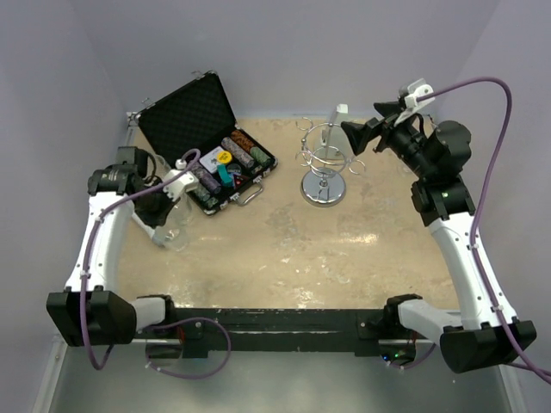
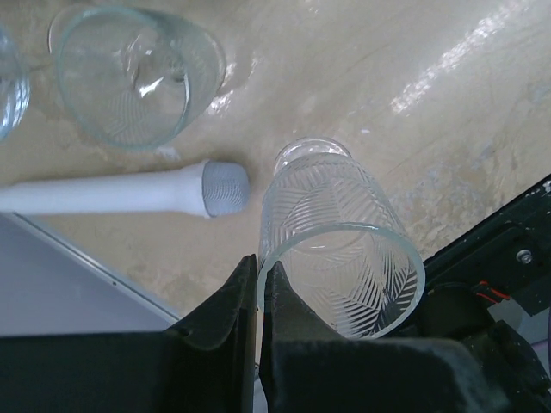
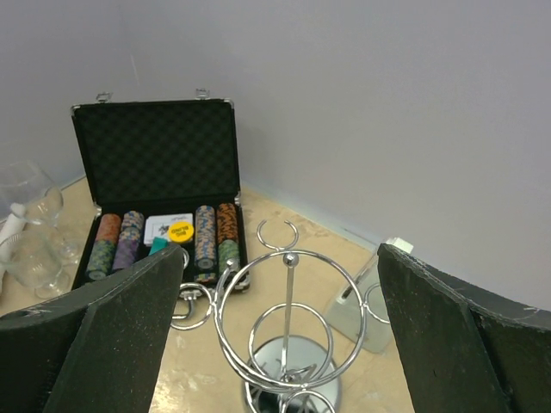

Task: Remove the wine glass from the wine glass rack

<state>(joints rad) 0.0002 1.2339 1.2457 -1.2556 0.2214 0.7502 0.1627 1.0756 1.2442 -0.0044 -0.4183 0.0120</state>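
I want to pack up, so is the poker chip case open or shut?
Open: the poker chip case has its lid standing upright, and rows of chips show inside.

I am logging: right gripper (image 3: 280, 255), fingers gaping wide; wine glass rack (image 3: 297, 366) standing between them; open chip case (image 3: 155, 159) sitting behind.

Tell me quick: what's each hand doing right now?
Left hand: closed, pinching the rim of the patterned glass.
Right hand: open wide, empty, facing the wine glass rack.
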